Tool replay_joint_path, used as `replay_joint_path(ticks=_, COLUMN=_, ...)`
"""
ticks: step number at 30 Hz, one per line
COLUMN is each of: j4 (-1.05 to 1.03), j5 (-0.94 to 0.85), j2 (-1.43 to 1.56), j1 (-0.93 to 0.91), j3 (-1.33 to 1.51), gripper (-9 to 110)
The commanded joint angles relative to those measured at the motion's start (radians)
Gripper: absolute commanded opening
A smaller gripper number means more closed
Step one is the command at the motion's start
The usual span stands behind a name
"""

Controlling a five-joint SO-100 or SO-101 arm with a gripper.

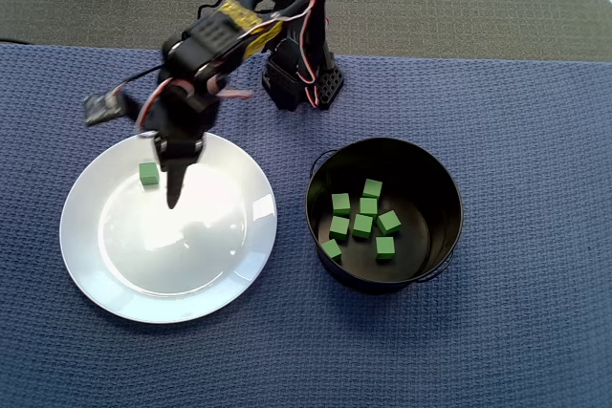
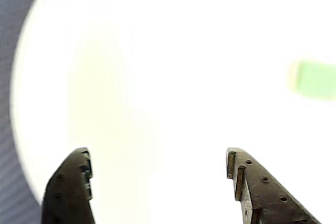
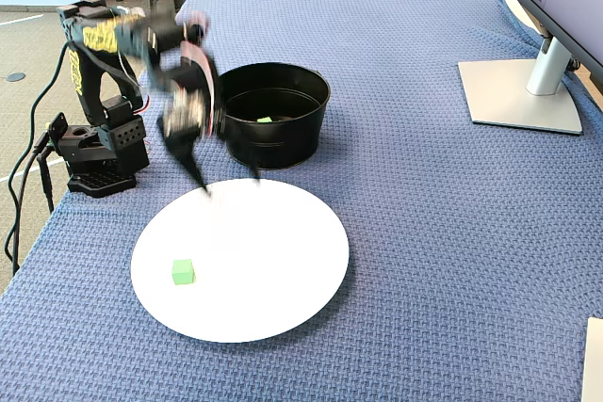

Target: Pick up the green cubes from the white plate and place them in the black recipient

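Observation:
One green cube point(image 1: 148, 174) lies on the white plate point(image 1: 191, 265), near its upper left rim in the overhead view. My gripper point(image 1: 175, 196) hangs over the plate just right of this cube, open and empty. In the wrist view the gripper point(image 2: 157, 161) has its jaws wide apart over the bare plate point(image 2: 157, 51), with the cube point(image 2: 315, 80) blurred at the right edge. The black recipient point(image 1: 432, 200) stands right of the plate and holds several green cubes point(image 1: 363, 226). In the fixed view the gripper point(image 3: 229, 181) is motion-blurred between the recipient point(image 3: 273, 143) and the plate point(image 3: 273, 280); the cube point(image 3: 183, 271) lies at the plate's left.
A blue woven cloth point(image 1: 516, 332) covers the table. The arm's base point(image 1: 304, 83) stands behind the plate and the recipient. A monitor foot point(image 3: 518, 91) stands at the far right in the fixed view. The table's edge runs just left of the base point(image 3: 94, 152).

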State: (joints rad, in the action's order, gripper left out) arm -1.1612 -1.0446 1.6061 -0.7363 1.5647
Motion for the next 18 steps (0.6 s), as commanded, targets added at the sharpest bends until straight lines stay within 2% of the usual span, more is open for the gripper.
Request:
replay_joint_path(ticks=1, j4=0.077, j5=-0.052, j2=-0.074, j1=-0.074, j3=0.0, gripper=31)
replay_joint_path(ticks=4, j4=0.101, j5=0.014, j2=-0.137, j1=-0.1, j3=-0.029, gripper=30)
replay_joint_path(ticks=8, j4=0.037, j5=0.095, j2=-0.193, j1=-0.11, j3=-0.075, gripper=29)
replay_joint_path(ticks=18, j4=-0.028, j5=0.262, j2=-0.206, j1=-0.107, j3=-0.086, gripper=24)
